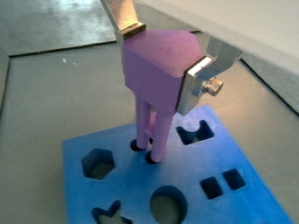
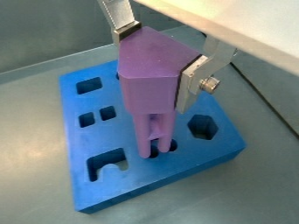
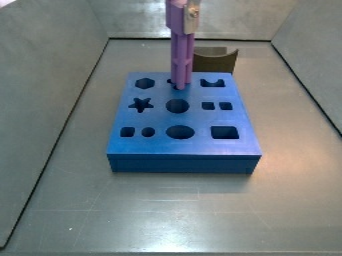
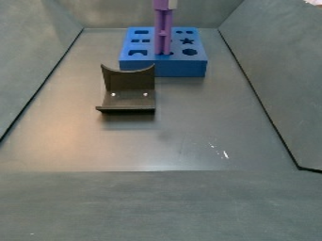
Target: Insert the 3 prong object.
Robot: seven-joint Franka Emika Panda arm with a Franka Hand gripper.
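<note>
My gripper is shut on the head of the purple 3 prong object, which stands upright over the blue block. Its rods reach down towards small holes in the block's top, but their tips are still just above it, a little to the side of the holes. Both side views show the purple piece upright on the block, with the gripper mostly above the frame. The silver fingers clamp the head from two sides.
The blue block has several shaped holes: a hexagon, a star, rounds and squares. A dark brown curved block lies on the grey floor away from the blue block. Grey walls enclose the bin.
</note>
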